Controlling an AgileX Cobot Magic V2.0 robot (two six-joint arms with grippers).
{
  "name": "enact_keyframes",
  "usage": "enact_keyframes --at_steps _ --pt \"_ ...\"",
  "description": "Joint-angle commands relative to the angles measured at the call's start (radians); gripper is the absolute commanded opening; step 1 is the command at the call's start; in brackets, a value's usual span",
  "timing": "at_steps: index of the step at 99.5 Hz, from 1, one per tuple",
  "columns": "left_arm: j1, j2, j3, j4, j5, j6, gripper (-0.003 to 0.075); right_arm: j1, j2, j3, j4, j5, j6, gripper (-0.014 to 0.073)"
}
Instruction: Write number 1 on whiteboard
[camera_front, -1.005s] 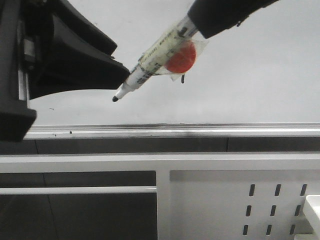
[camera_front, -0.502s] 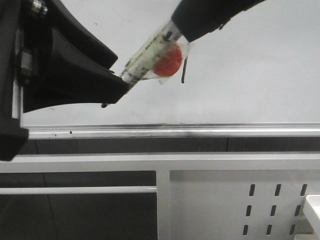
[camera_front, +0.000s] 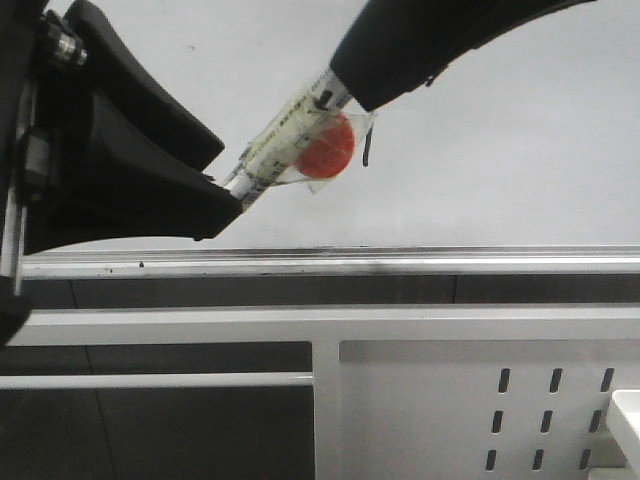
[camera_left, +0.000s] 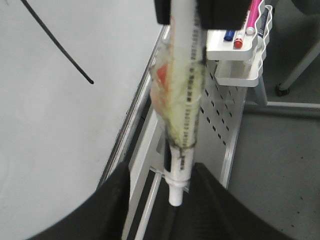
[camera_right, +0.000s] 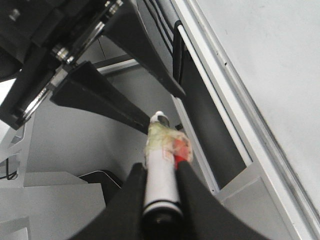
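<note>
right hand (camera_right: 160, 180) gripping marker (camera_front: 285, 140), left hand (camera_left: 160, 185) around tip

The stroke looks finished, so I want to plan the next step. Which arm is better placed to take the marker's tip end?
Left, probably. The left pincer, open, stands around the tip end of the marker, a finger on each side. The right pincer is shut on its rear end.

I'm seeing a white marker (camera_front: 283, 150) with a red-orange blob, a black stroke (camera_left: 57, 44), and a grey-white board (camera_front: 520, 150).
</note>
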Motion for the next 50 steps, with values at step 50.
enact_keyframes --at_steps 50 --pt "-0.008 -0.013 -0.03 -0.007 -0.083 -0.01 0.0264 0.058 -0.016 -0.038 0.081 -0.059 -0.009 -0.0071"
